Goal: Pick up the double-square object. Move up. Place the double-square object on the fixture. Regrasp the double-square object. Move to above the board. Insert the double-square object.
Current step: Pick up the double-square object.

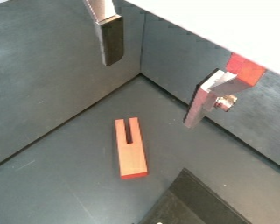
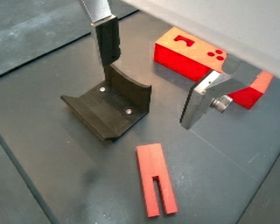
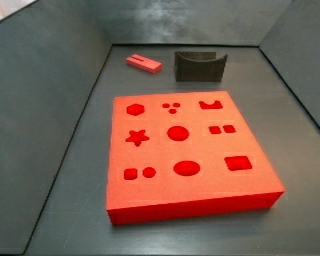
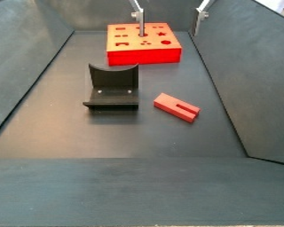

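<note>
Pincer (image 2: 149,83) spread wide and empty, high above double-square object (image 2: 156,179), lying beside fixture (image 2: 111,106), board (image 4: 142,43) apart.

I see a dark grey matte floor (image 4: 121,146) enclosed by sloping grey walls (image 3: 43,40), evenly lit; the gripper (image 2: 154,74) hangs above it.

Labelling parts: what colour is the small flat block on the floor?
Red-pink block, clearest in a wrist view; gripper hangs above.
</note>
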